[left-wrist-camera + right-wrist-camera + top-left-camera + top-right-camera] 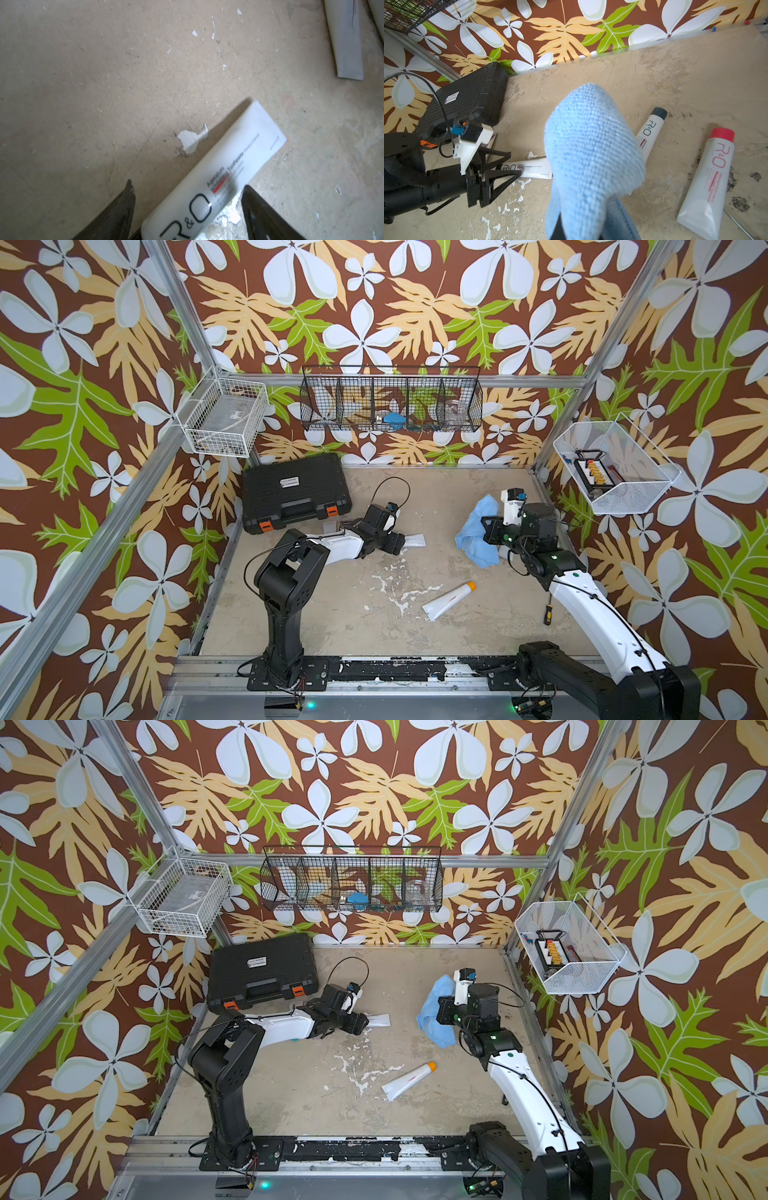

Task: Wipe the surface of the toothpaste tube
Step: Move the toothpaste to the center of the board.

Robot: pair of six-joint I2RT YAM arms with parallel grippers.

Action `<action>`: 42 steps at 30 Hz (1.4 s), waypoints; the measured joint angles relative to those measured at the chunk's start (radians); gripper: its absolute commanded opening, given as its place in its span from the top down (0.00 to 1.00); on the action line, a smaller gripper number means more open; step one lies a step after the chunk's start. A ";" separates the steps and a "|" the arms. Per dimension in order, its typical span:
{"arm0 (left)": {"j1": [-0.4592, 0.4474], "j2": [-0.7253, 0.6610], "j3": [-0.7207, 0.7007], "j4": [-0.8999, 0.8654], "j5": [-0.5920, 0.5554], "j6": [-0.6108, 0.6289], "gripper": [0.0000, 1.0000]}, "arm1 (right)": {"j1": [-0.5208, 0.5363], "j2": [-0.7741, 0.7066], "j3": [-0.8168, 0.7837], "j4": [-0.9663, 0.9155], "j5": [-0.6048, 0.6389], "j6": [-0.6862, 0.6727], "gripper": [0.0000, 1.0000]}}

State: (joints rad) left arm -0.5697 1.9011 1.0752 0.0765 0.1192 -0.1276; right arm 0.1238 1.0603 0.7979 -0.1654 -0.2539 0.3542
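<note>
Wiping looks not yet done: the left gripper [188, 184] has jaws released astride the white plastic toothpaste tube [228, 162] on the table [332, 626], left of centre, while the right gripper [488, 531] clenches the blue microfibre cloth [591, 155] apart to its right. The far black wire basket [390, 378] holds a blue object [394, 418] and clear jar [457, 408].

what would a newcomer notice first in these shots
The loud brown wallpaper with white flowers and green leaves, covering every wall, grabs the eye first. Next comes the sky-blue microfibre cloth bunched in the right hand at the table's back right. The left hand stands open astride a white toothpaste tube lying flat near the black plastic case.
</note>
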 measured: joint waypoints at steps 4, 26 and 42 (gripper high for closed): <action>0.000 -0.036 -0.066 0.029 0.032 -0.016 0.21 | 0.000 0.005 0.009 -0.003 0.002 -0.004 1.00; -0.073 -0.042 -0.154 0.137 -0.081 0.002 0.55 | 0.000 0.070 0.023 -0.003 -0.036 -0.015 1.00; -0.151 -0.090 -0.204 0.105 -0.111 0.051 0.70 | 0.000 0.155 -0.005 0.054 -0.165 0.022 1.00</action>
State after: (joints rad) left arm -0.7212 1.8107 0.8711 0.1818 0.0082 -0.0769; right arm 0.1242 1.2152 0.7925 -0.1112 -0.4187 0.3759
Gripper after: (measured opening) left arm 0.322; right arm 0.070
